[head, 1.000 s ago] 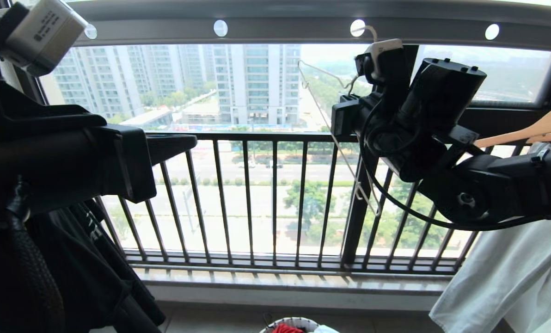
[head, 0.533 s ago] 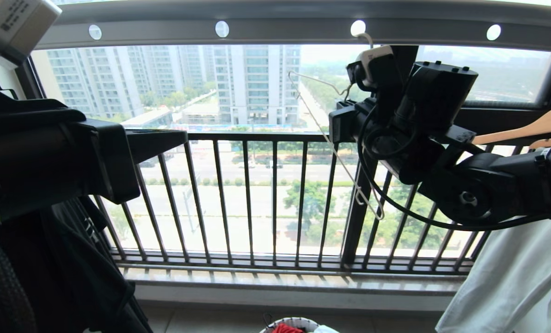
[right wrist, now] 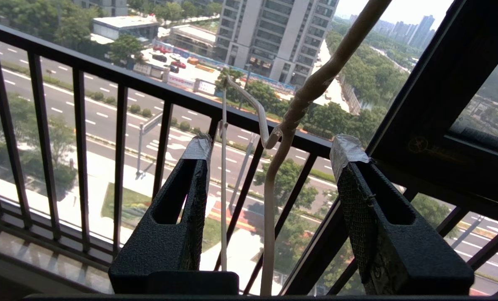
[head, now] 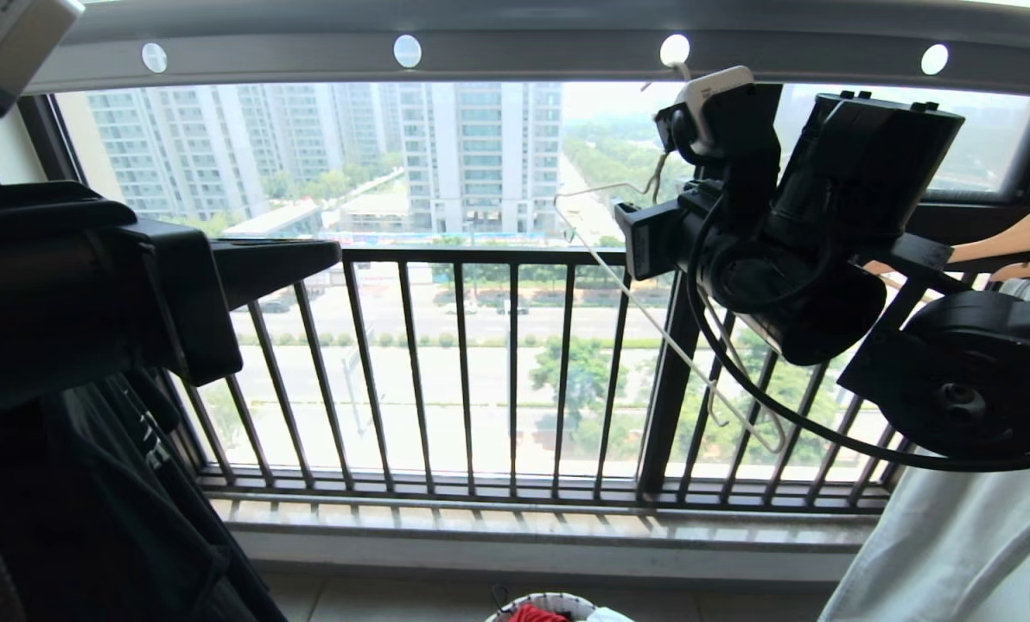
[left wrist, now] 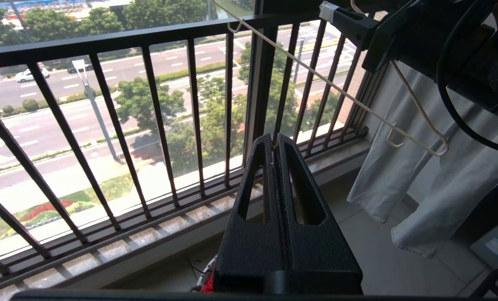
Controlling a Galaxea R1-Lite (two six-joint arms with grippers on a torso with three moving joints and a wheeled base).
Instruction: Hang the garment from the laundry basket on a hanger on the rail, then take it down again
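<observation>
Right wrist view shows your right gripper [right wrist: 274,167] standing open around the hanger [right wrist: 270,200], bare beneath the rail [head: 532,52] at one o'clock. Left gripper [left wrist: 275,144] is closed, empty. Next, fetch the garment [head: 528,615] from the laundry basket [head: 558,600] at six o'clock.

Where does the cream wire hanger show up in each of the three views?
Head view: hanger right of centre, under the rail.
Left wrist view: hanger slanting across upper right.
Right wrist view: hanger between the open right end effector fingers.
Shared landmark: black railing.
</observation>
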